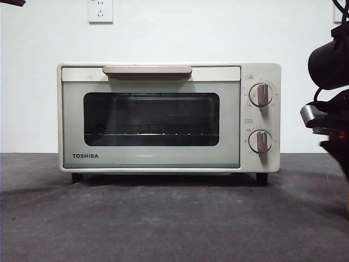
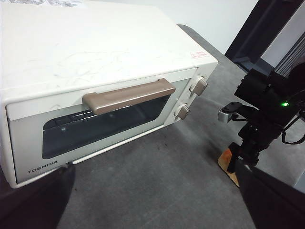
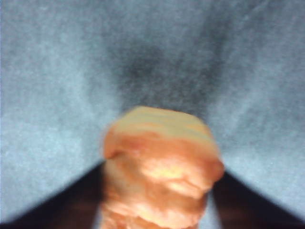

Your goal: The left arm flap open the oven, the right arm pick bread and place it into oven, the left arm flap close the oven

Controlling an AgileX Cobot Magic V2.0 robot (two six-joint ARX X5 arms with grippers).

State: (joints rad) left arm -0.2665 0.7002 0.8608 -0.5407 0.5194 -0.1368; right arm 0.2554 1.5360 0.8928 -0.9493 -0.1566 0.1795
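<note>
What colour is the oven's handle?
Beige-brown handle on the cream oven; left wrist view shows it best.

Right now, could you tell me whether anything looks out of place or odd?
One thing: the right gripper sits around the golden-orange lumpy bread on the grey table, yet the cream-white TOSHIBA toaster oven has its door shut. Nothing looks spilled or damaged.

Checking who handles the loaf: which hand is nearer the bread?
Right. The right hand has the bread between its jaws, low over the table beside the oven. The left hand hangs above the oven's front, apart from the bread.
</note>
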